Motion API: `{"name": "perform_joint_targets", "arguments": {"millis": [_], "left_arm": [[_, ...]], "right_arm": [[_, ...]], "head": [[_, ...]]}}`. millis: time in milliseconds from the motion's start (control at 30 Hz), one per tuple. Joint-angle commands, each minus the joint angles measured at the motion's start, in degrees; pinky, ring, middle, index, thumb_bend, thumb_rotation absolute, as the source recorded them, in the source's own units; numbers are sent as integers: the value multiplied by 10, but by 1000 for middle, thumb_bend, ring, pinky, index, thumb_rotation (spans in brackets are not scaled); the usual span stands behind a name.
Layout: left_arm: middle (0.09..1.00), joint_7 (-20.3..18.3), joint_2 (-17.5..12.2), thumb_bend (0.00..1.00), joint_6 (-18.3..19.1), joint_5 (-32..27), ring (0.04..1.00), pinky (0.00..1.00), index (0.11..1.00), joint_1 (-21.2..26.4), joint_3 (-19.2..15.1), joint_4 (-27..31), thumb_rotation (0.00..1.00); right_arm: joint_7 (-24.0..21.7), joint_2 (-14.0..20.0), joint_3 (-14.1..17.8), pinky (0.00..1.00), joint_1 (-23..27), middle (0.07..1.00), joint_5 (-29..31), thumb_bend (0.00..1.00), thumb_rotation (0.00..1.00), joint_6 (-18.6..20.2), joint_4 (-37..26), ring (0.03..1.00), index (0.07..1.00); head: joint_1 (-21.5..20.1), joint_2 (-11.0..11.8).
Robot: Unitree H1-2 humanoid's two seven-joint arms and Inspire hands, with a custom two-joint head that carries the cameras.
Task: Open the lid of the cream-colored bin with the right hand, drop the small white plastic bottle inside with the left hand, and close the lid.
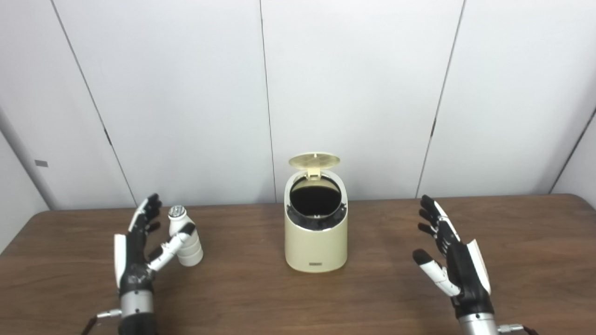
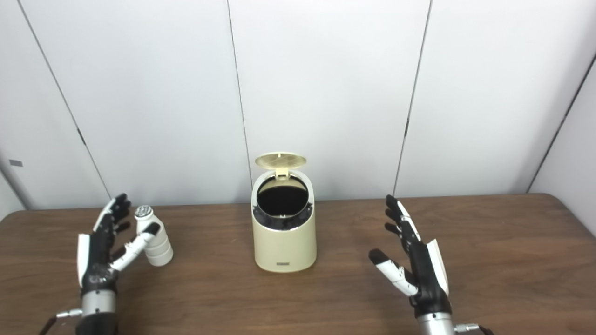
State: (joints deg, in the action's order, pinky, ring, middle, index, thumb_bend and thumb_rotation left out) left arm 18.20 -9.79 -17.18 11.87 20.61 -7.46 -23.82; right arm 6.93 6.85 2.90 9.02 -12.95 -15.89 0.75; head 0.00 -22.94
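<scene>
Inside of cream-colored bin [image 1: 316, 242] lost in darkness; small dark label low on its front too blurred to read. Round ribbed lid [image 1: 314, 161] tipped up at the back. Small white plastic bottle [image 1: 185, 239], ridged, silvery-capped, upright on brown wood-grain table [image 1: 521, 242], just beside left robot hand [image 1: 139, 246], fingers spread, thumb across its front, touching unclear. Right robot hand [image 1: 449, 253] open, empty, well apart from bin.

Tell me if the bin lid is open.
Open: the lid stands raised behind the bin, exposing its dark round mouth.
</scene>
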Motion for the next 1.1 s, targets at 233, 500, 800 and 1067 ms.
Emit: {"name": "perform_joint_targets", "arguments": {"millis": [233,500,800,1067], "left_arm": [[863,15,-12,1000,-30,25,878,848,878,25,9,-12,471],[853,25,-14,1000,-8,37,871,844,868,34,10,-37,434],[839,45,-22,1000,-11,41,862,824,860,69,11,-101,429],[820,42,-23,1000,-15,34,828,755,844,83,18,-129,372]], "right_arm": [[1,6,2,822,16,926,4,887,833,-17,-15,901,921],[-3,8,4,839,13,930,16,903,826,-19,-14,912,922],[-13,16,7,880,5,938,31,914,832,-13,-19,930,924],[-16,19,6,893,3,943,35,931,834,-16,-10,938,928]], "head": [[1,-1],[4,0],[14,0],[11,-1]]}}
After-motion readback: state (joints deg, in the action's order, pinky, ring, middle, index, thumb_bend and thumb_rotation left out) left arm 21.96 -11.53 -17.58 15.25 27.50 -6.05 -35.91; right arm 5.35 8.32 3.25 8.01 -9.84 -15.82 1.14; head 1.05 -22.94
